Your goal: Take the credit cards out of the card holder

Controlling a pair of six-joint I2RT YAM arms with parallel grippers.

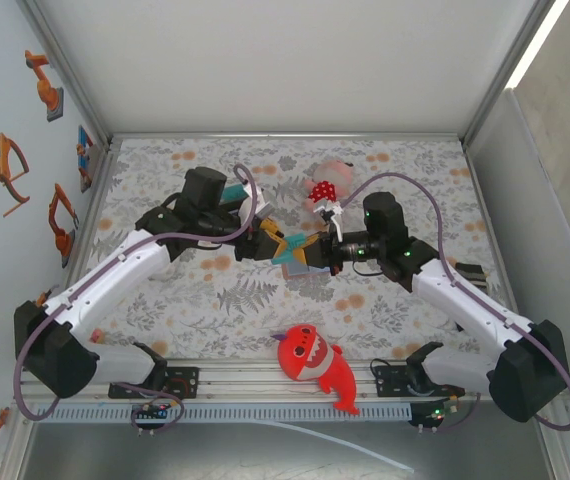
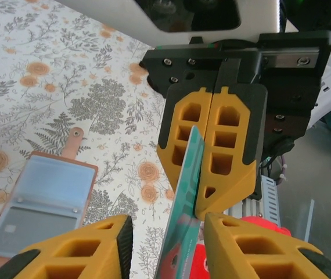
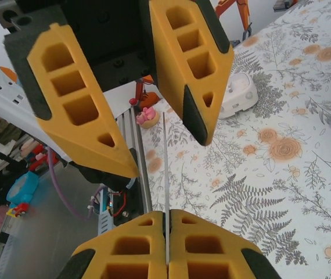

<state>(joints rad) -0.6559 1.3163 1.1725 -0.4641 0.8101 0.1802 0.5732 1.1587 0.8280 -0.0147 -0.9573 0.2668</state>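
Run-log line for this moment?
right gripper: shut on credit card, midair | left gripper: open around it | card holder: open on table

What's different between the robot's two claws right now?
The right claw is shut on the teal card; the left claw is open, its fingers apart on either side of that card. The right claw carries the card; the left claw does not grip it. Both have yellow fingers and face each other.

The left hand (image 1: pixel 275 243) and right hand (image 1: pixel 313 250), a credit card (image 2: pixel 187 174) between them, fill the worktop's (image 1: pixel 145 170) centre; a red plush (image 1: pixel 313 362) blocks the near edge, a pink plush (image 1: pixel 333 174) the far middle; the far corners lie free
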